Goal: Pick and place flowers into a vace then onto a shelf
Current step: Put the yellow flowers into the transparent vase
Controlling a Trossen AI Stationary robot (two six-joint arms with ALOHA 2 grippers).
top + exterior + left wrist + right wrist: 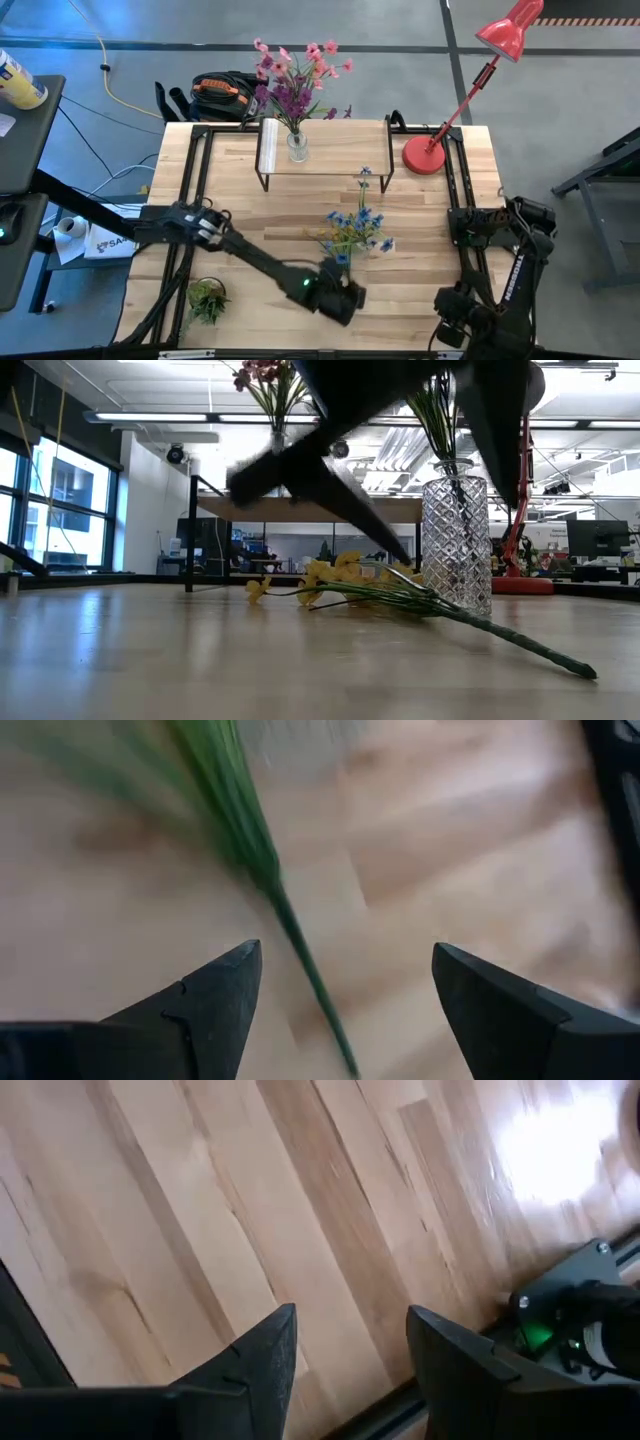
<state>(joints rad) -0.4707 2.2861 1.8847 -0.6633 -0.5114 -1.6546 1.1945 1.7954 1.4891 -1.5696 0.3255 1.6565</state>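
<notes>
While L gripper [340, 1010] hangs wide open over its thin green stem, yellow bunch [352, 232] lies flat on table [420, 215]. R gripper [345, 1350] part open, empty.

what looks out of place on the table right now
The yellow flowers lie flat on the tabletop rather than standing in the clear vase beside them. The open left gripper straddles their stem. The pink and purple bunch already stands upright on the shelf.

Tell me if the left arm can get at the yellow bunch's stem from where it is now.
Probably yes. The left gripper hangs with open jaws either side of the green stem of the yellow flowers lying on the table; nothing sits between.
</notes>
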